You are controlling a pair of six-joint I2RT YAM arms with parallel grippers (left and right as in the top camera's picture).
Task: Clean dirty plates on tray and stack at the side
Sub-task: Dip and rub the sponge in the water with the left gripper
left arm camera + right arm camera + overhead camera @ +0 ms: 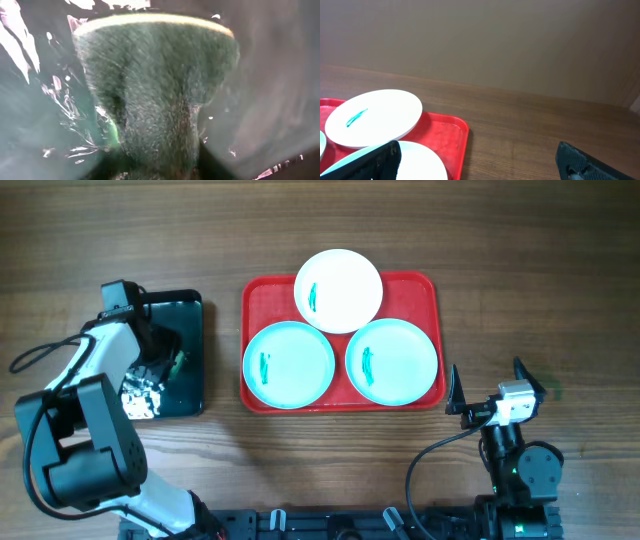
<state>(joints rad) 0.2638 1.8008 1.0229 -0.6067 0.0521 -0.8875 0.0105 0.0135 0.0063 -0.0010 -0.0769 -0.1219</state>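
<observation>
Currently the left gripper appears clamped on a green sponge: in the wrist view the sponge is pinched to a narrow waist between the dark fingers. Gripper and sponge sit low over the black tray, at the left of the table. Whether the sponge touches that tray cannot be told.

All three plates lie to the right of this gripper, on the red tray, which is just beside the black tray. The near-left plate is closest and level with the gripper. The near-right plate sits beside it. The white plate is at the far edge and appears to overlap both rims. Each carries a green smear whose long axis runs near-to-far.

The right gripper is spread wide and empty, near and right of the red tray's near-right corner, closest to the near-right plate.

Judgement: no plate is wiped or stacked. The next move calls for carrying the sponge rightward to the near-left plate, then stroking along the smear axis.
</observation>
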